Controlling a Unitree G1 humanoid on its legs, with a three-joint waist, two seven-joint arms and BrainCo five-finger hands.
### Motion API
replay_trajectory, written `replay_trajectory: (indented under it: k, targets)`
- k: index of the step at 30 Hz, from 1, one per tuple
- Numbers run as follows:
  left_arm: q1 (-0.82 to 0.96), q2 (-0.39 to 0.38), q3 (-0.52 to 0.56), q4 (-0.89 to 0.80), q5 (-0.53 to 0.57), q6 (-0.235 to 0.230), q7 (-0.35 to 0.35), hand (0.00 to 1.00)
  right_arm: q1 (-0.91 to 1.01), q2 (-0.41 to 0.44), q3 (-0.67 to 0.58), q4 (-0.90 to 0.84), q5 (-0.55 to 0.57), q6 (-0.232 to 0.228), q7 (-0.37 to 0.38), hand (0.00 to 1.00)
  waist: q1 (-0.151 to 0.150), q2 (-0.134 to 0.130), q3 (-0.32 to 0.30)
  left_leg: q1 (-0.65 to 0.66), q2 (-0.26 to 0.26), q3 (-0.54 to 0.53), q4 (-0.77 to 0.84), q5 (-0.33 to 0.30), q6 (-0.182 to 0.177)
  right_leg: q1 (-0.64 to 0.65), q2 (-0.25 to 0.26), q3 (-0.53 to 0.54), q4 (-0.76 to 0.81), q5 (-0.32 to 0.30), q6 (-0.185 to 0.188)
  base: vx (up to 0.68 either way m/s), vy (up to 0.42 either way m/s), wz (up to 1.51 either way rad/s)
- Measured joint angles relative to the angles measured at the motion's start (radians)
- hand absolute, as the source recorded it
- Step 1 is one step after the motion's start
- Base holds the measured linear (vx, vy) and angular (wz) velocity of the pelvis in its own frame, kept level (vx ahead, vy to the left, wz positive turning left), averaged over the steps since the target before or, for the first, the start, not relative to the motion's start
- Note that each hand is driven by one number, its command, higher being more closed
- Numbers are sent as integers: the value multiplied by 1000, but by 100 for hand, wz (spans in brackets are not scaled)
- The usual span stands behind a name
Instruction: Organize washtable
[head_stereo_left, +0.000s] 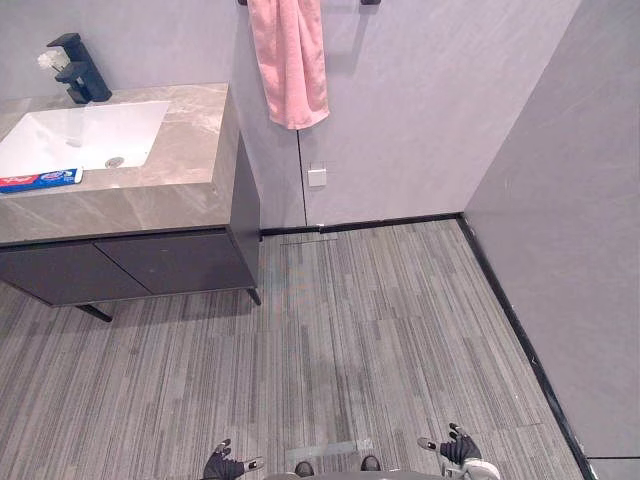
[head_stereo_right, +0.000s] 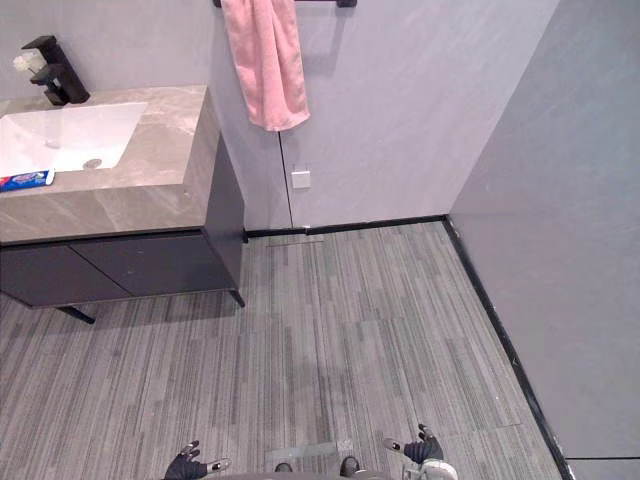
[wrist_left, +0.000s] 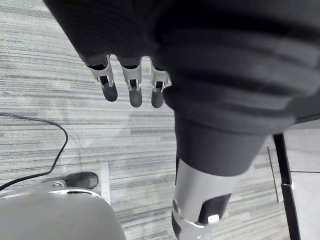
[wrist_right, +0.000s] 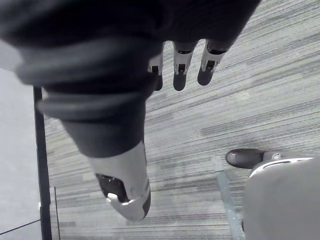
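- The washtable (head_stereo_left: 180, 185) stands at the far left against the wall (head_stereo_left: 420, 110), a stone top on dark cabinets (head_stereo_left: 170, 262), well apart from the robot.
- A tube (head_stereo_left: 40, 180) lies flat on the top, just beside the front rim of the sink (head_stereo_left: 85, 135). It looks dropped there loose after use, so I judge it the thing to tidy.
- A black tap (head_stereo_left: 80, 72) stands behind the sink. Something white beside it is too small to name.
- A pink towel (head_stereo_left: 290, 60) hangs from a rail (head_stereo_right: 325, 3) on the wall just right of the washtable, probably to dry clear of the top.
- The left hand (head_stereo_left: 225, 466) and right hand (head_stereo_left: 458, 450) hang low at the robot's sides over the floor (head_stereo_left: 380, 330).
- The left fingers (wrist_left: 131, 90) and right fingers (wrist_right: 180, 77) are loosely straight and hold nothing. With the washtable out of reach, this looks like a walking posture.
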Motion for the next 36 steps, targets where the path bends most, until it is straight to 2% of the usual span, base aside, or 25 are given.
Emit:
replay_trajectory:
  k: [18,30,34,36]
  targets:
    - [-6,-2,1,1,0,-1,3,0,-8,16,26,-4,2,2,-1,0,8,1,12,-3,2,2,-14,2,6,-2,4,-10,-22,10,-15,-58,-24,0]
    - [-6,7,1,8,0,0,4,0,-8,21,26,-2,4,5,-1,0,8,-17,11,12,1,26,-35,2,7,-2,6,1,-22,10,-15,-2,-8,-5]
    - [-8,11,0,8,0,0,3,0,-14,20,26,-2,4,5,-1,0,8,-23,11,-1,0,51,-14,-26,37,-22,5,28,-20,7,-12,-23,-1,-21]
    - [-11,11,-1,7,0,0,3,0,-26,18,25,-5,4,6,-1,0,9,-20,12,-31,5,78,37,-63,45,-69,0,50,52,-37,-6,3,28,-39]
